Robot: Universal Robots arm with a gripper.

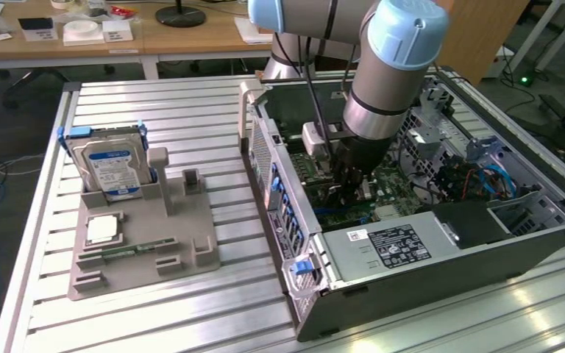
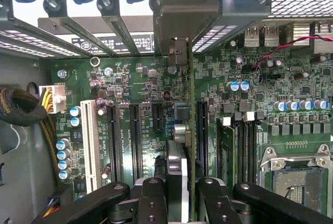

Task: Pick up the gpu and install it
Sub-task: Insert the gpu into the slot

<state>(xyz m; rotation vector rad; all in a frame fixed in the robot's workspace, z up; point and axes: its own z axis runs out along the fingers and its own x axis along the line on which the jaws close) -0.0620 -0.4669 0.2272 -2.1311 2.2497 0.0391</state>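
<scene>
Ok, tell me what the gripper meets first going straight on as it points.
The gripper holds the gpu edge-on ahead of it; that card would likely meet the green motherboard first, among its black slots; depth unclear.

The computer case (image 1: 440, 257) is set on the table (image 1: 165, 323) at the exterior view's right. The holder (image 1: 145, 257), with the hard drive (image 1: 111, 165) stood upright in it, is placed at the left. Inside the case, the gpu (image 2: 179, 130) is held edge-on over the motherboard (image 2: 130, 78).
</scene>
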